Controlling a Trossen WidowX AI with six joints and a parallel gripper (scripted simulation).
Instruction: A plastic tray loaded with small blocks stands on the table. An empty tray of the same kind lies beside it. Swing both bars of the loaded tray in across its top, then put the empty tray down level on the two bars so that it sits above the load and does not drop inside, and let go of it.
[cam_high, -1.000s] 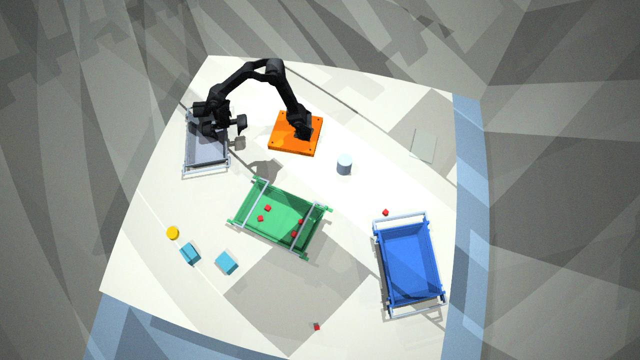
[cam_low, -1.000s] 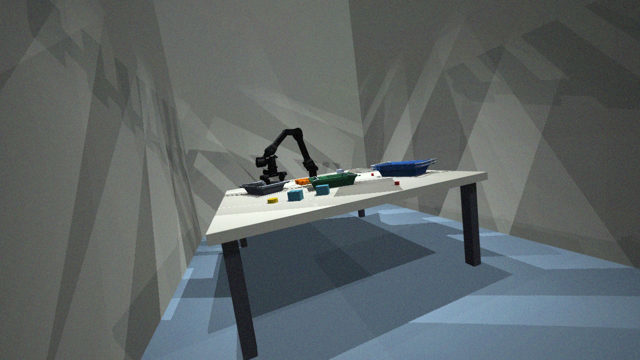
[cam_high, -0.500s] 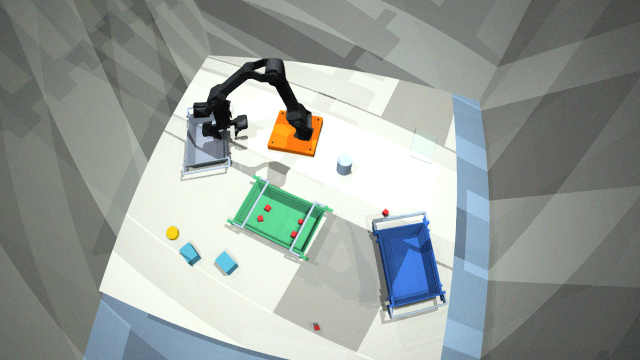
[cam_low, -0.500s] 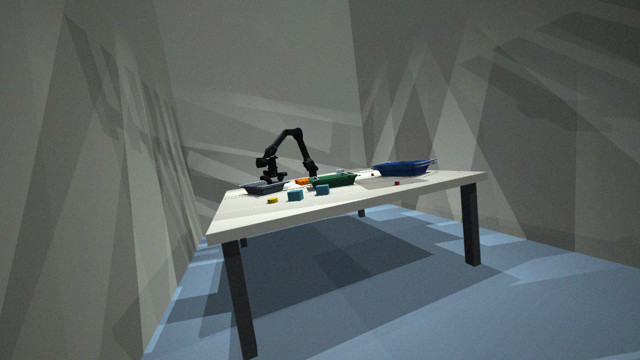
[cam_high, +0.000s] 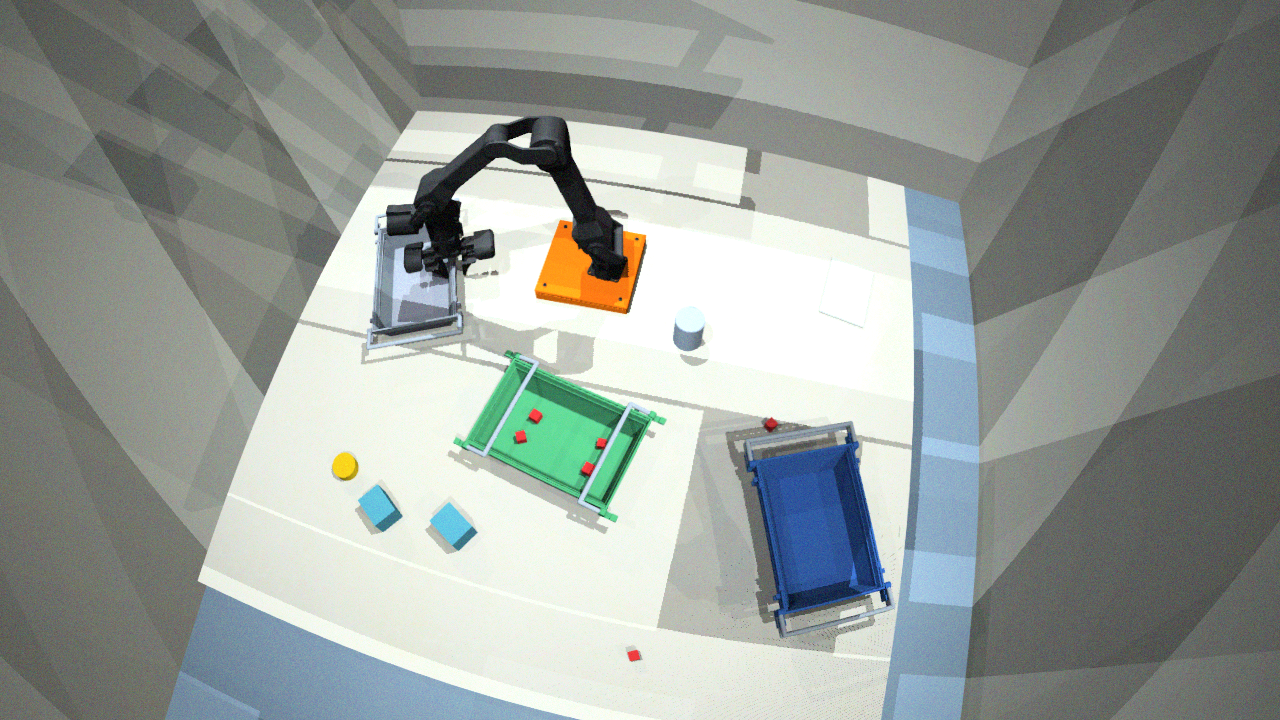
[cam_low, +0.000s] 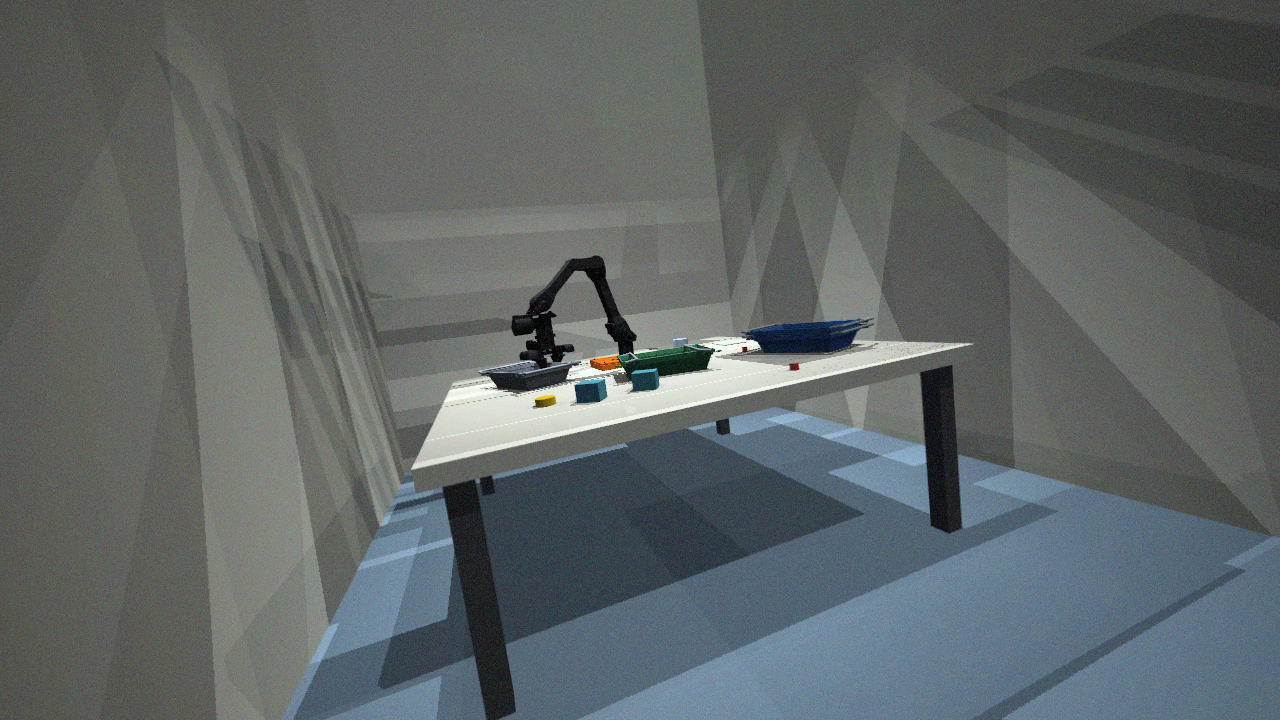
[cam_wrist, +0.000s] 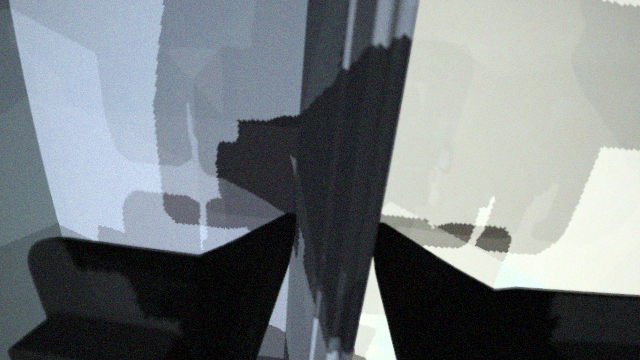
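Observation:
The green tray (cam_high: 556, 452) (cam_low: 671, 361) stands mid-table with several red blocks inside. Its left bar (cam_high: 510, 405) and right bar (cam_high: 608, 454) both lie across its top. The empty grey tray (cam_high: 393, 277) (cam_low: 529, 379) stands at the far left, its near bar (cam_high: 416, 340) swung out over its end; the far end is partly hidden by the arm. My gripper (cam_high: 454, 266) (cam_low: 544, 362) (cam_wrist: 334, 227) is at the grey tray's long side facing the base. Its fingers are partly closed, one on each side of that wall, close to it; firm contact cannot be made out.
An empty blue tray (cam_high: 814, 528) (cam_low: 805, 337) with its bars out stands at the right. The orange base plate (cam_high: 572, 286), a pale cylinder (cam_high: 688, 328), a flat white plate (cam_high: 845, 293), two teal blocks (cam_high: 379, 507) (cam_high: 452, 525), a yellow disc (cam_high: 344, 465) and two loose red blocks (cam_high: 770, 424) (cam_high: 633, 654) are around.

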